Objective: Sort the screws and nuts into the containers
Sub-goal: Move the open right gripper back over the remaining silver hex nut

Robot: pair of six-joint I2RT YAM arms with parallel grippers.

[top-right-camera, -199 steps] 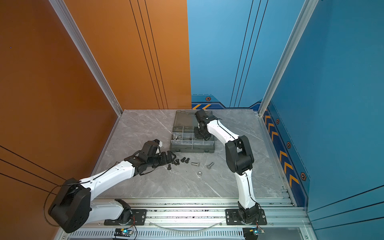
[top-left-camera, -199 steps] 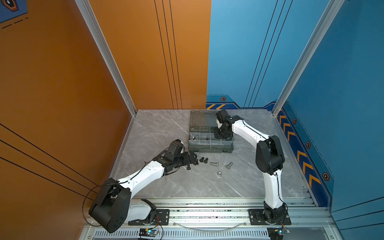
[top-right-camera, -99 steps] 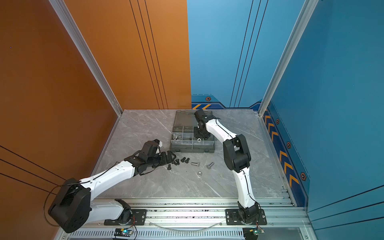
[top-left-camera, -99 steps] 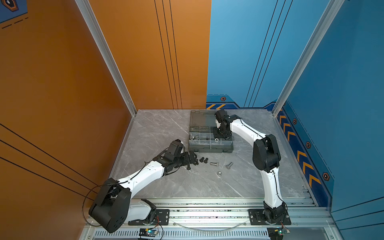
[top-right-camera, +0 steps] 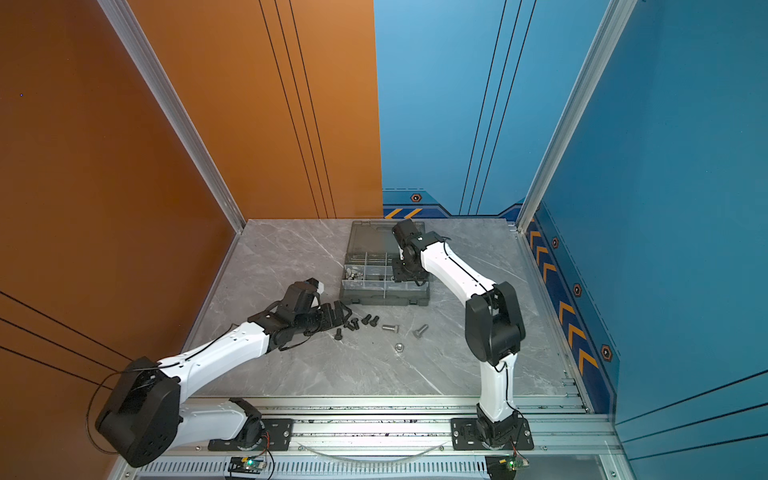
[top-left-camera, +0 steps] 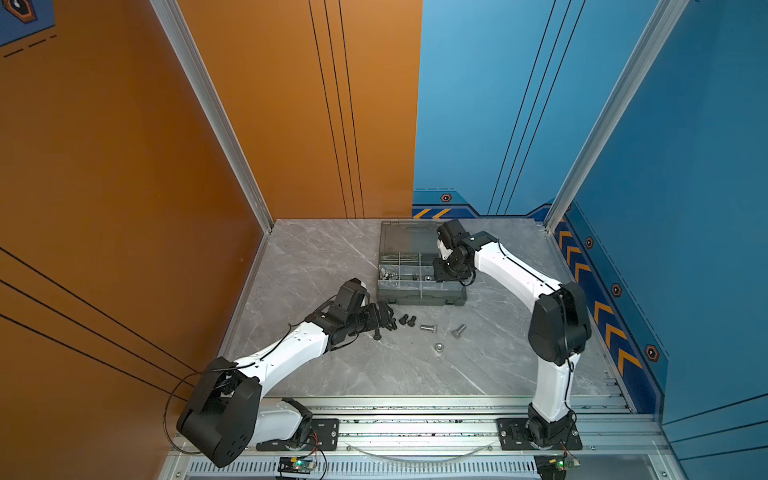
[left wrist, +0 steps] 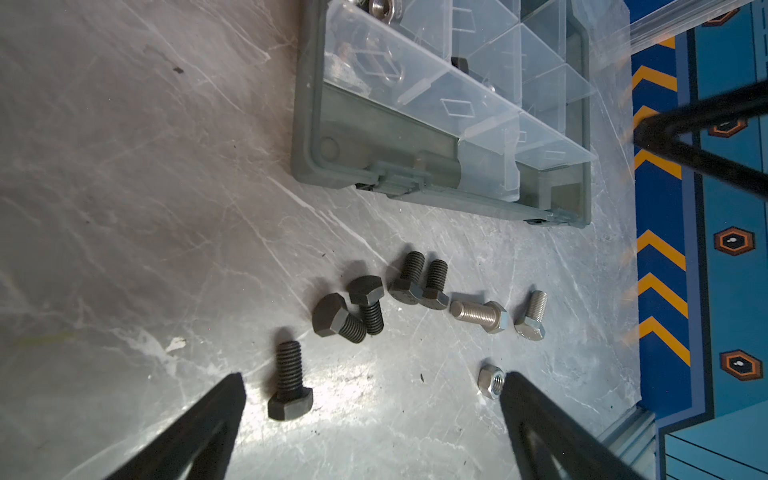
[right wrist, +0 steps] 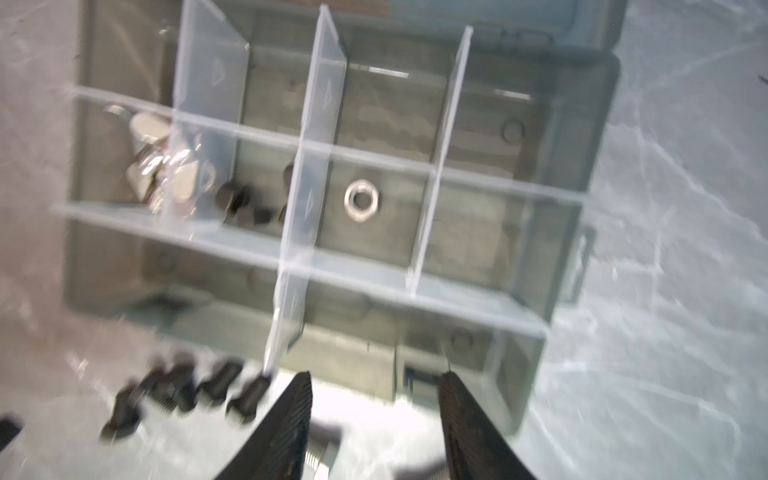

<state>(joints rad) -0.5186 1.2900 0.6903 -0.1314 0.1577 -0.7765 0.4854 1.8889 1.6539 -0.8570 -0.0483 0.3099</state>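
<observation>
Grey desk: the left claw spreads wide, a black bolt lying between its fingers, shank pointing away toward the case. Over that case the right claw hangs parted, empty.

Black bolts look matt, silver bolts shiny, tabletop smooth stone-like, case dull plastic.

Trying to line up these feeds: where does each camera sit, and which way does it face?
Top views: high over the front rail, facing down and back at the table; both arms show whole, left claw by the bolts, right claw at the case.
Left wrist: on the left arm, low, facing across the bolts toward the case; its open claw's fingers show.
Right wrist: on the right arm, facing down into the case; its claw's fingers show, blurred.
Shared: all views show case and black bolts.
</observation>
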